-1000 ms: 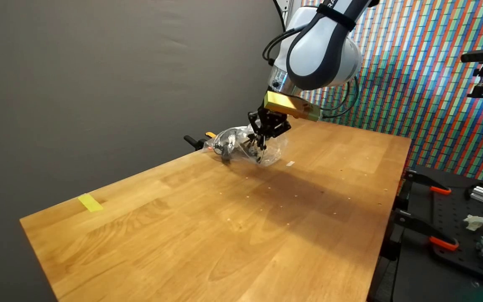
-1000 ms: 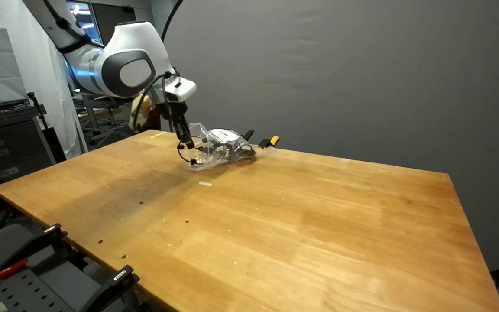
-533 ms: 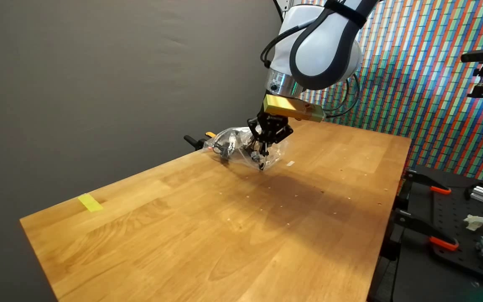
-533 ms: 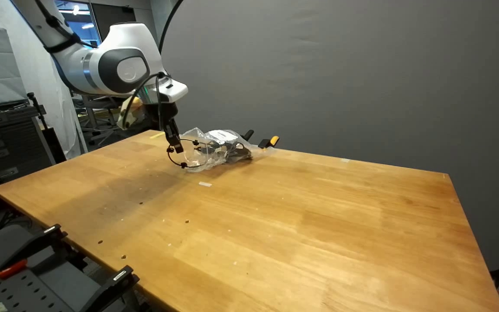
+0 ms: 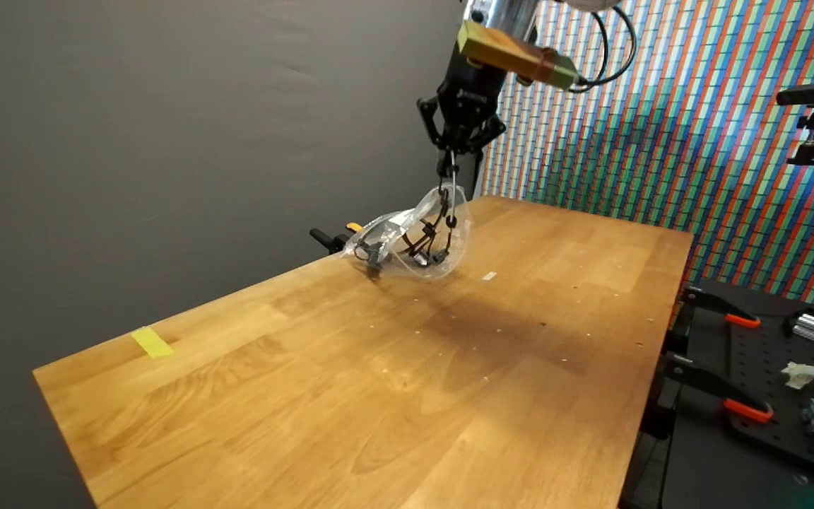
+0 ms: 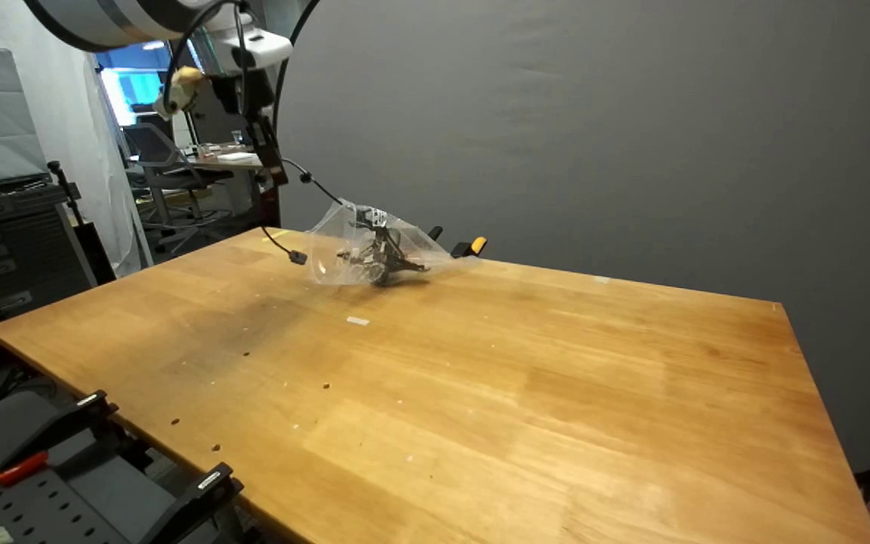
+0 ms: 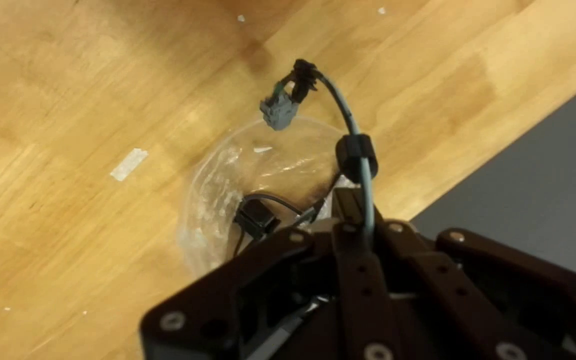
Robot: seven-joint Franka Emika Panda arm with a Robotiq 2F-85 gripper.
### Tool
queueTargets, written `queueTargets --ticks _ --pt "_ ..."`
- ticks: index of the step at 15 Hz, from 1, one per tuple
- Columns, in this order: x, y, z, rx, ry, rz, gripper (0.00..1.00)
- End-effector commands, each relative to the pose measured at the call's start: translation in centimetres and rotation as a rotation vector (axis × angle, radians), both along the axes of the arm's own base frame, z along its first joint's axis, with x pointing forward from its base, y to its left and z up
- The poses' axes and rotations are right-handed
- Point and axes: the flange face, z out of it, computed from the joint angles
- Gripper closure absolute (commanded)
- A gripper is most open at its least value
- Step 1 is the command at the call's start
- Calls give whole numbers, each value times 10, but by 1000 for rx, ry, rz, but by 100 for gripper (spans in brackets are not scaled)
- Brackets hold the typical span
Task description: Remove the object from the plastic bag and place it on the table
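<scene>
We've raised the gripper (image 6: 277,179) since half a second ago: it was down at the mouth of the plastic bag (image 6: 328,245), now it's well above, and the bag's top edge has tented up. We've got the jaws pinched tight on the black cable (image 6: 305,177). One plug end (image 6: 297,258) is out just beside the bag's mouth, while another stretch runs down into the bag, so part in, part out. Bag's sitting on the table (image 6: 480,393), with a white tape strip (image 6: 357,321) near it.
</scene>
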Motion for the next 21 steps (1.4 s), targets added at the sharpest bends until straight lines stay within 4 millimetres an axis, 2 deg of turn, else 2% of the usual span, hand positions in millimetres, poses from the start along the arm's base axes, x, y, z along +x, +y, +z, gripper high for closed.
queueTargets --ticks 1,4,9,16,21 --pt "-24 22 87 54 -71 27 99" --pt "-32 44 143 85 -128 58 99" --pt "-49 86 206 130 -222 130 99" --pt "-68 142 261 109 -399 220 99" --pt "-89 188 293 56 -528 277 99"
